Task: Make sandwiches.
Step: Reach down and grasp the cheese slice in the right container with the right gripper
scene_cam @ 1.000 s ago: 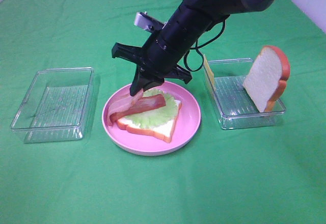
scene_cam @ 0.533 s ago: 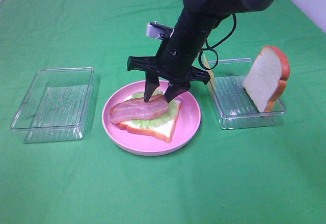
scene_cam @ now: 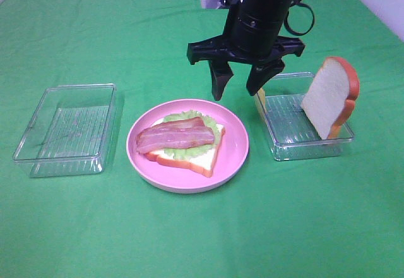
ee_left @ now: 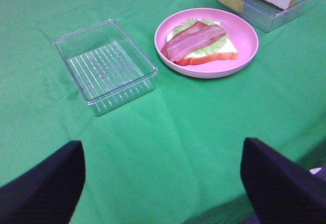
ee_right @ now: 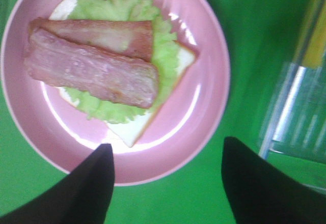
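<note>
On the plate [scene_cam: 235,146]: bread slice [scene_cam: 199,160] at the bottom, lettuce [scene_cam: 183,154] on it, bacon [scene_cam: 175,136] on top.
Right tray [scene_cam: 303,150]: second bread slice [scene_cam: 328,98] leaning upright; cheese [scene_cam: 259,101] standing against the wall nearest the plate.
Right gripper [scene_cam: 237,93]: above the plate's far rim, jaws wide, empty.
Left gripper [ee_left: 163,183]: jaws wide, empty, well apart from the plate.
Left tray [scene_cam: 66,126]: beside the plate.

Glossy plastic plate [scene_cam: 235,140]; matt green cloth [scene_cam: 95,227].
</note>
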Tool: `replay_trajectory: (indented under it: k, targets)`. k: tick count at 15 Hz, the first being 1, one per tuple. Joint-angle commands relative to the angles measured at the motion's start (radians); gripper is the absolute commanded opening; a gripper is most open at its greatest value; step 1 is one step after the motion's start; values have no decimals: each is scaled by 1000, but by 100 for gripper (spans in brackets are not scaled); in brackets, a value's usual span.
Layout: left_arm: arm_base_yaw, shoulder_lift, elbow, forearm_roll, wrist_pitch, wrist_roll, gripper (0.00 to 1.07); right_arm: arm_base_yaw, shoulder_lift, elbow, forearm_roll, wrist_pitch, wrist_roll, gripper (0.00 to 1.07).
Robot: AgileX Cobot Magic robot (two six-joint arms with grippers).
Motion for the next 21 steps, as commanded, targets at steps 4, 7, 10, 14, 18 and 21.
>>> replay_trajectory:
  k: [4, 7, 10, 14, 18, 21]
  targets:
    - [-2, -21, 1, -3, -10, 2, 79, -17, -44, -21, -123, 50, 34, 59]
    - [-2, -21, 1, -3, -10, 2, 79, -131, -44, -111, -16, 47, 0, 59]
    - [-2, -21, 1, -3, -10, 2, 79, -142, -12, -116, -19, -26, -13, 57]
    - [-2, -21, 1, -3, -10, 2, 79, -142, 104, -185, -20, 9, -13, 57]
    - [-2, -21, 1, -4, -10, 2, 79, -142, 219, -231, -27, 4, -17, 57]
    - [-2, -21, 1, -4, -10, 2, 79, -142, 254, -237, -77, -8, -16, 57]
